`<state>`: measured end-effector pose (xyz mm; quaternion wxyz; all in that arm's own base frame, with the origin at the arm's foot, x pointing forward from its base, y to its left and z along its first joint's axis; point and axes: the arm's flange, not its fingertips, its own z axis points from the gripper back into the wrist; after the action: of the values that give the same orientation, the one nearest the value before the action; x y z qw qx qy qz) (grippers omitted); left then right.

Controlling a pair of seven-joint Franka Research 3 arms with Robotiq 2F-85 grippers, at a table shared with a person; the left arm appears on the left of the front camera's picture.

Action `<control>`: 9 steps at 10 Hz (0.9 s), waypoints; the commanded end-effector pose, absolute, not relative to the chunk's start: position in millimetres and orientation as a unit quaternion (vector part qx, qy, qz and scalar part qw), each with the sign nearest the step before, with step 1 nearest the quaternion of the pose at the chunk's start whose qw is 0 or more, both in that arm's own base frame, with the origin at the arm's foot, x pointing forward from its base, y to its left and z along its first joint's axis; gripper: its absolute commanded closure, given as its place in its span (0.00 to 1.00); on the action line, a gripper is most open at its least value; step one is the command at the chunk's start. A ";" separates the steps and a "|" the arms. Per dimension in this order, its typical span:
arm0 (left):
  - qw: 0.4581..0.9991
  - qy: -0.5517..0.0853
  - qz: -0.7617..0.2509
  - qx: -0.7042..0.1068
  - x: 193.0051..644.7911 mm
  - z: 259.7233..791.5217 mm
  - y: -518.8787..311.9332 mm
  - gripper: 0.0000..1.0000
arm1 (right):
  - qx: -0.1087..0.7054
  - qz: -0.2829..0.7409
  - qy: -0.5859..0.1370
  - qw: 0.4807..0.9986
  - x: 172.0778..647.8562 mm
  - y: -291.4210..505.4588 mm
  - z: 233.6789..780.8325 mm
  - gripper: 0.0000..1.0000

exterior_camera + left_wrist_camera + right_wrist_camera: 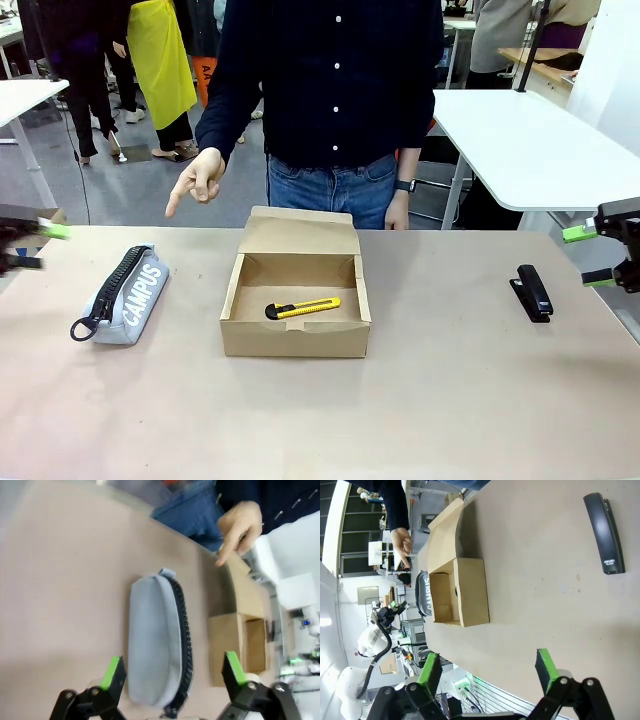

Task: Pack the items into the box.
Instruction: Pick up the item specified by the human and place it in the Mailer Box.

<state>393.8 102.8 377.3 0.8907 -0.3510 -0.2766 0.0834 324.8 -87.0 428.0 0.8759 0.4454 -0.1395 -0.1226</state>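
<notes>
- Left gripper (42, 248) hovers well to the left of the box (295, 340), fingers spread wide, holding nothing
- Right gripper (588, 257) hovers well to the right of the box, fingers wide apart, empty

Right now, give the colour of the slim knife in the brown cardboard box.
The utility knife is yellow and black; front view.

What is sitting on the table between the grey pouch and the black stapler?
The open cardboard box, with the yellow knife lying inside it; the front view shows this.
</notes>
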 end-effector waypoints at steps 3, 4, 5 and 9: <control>0.915 -0.244 0.052 -0.318 406.4 361.5 62.4 0.00 | 0.443 -0.111 -0.140 0.879 322.7 -91.3 428.2 0.00; 0.915 -0.244 0.052 -0.318 406.4 361.5 62.4 0.00 | 0.443 -0.111 -0.140 0.879 322.7 -91.3 428.2 0.00; 0.915 -0.244 0.052 -0.318 406.4 361.5 62.4 0.00 | 0.443 -0.111 -0.140 0.879 322.7 -91.3 428.2 0.00; 0.946 -0.202 0.025 -0.251 413.1 381.9 66.7 0.00 | 0.443 -0.111 -0.140 0.879 322.7 -91.3 428.2 0.00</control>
<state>410.9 63.8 360.4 0.9308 -0.2836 -0.2279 0.0365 324.6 -87.4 428.0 0.8757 0.4455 -0.1396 -0.1229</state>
